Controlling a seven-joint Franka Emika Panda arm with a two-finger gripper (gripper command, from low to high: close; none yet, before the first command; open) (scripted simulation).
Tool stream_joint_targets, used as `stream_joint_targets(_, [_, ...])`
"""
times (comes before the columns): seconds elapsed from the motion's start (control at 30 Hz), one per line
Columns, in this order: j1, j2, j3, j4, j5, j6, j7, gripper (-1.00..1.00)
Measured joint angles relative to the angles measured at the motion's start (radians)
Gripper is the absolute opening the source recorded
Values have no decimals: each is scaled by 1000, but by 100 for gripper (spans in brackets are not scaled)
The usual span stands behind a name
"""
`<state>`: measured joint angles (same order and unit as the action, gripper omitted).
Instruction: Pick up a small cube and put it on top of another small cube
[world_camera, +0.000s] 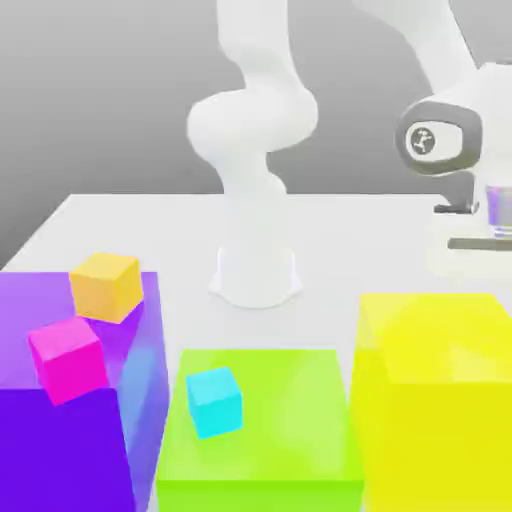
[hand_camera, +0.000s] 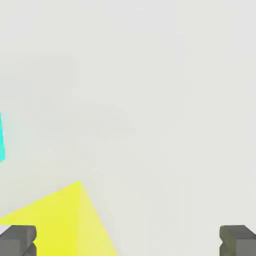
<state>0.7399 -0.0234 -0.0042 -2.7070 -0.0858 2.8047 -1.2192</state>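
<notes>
Fingers (hand_camera: 19, 240) are spread wide w/ nothing between, hand kept behind the yellow block (world_camera: 440, 385), so no cube is carried yet. Orange cube (world_camera: 105, 285) & pink cube (world_camera: 67, 358) are seated apart on the purple block (world_camera: 60, 450), cyan cube (world_camera: 215, 401) on the green block (world_camera: 290, 420)

My arm, folded high, gripper spread wide

My white arm (world_camera: 255, 130) rises from its base, loops overhead and brings my wrist down at the exterior view's right; my gripper (hand_camera: 128, 241) points downward, fingertips (hand_camera: 18, 240) far apart, gripping nothing.
</notes>
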Motion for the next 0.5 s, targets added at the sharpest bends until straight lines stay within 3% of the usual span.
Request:
stream_joint_targets(0.13, [1,30,-9,-104,-6,53,-118,0])
stream_joint_targets(0.27, [8,6,-63,-180,59,72,-125,0])
stream_joint_targets(0.37, [-62,53,-61,-181,82,118,-132,0])
stream_joint_targets(0.5, [-50,148,-37,-164,99,198,-146,0])
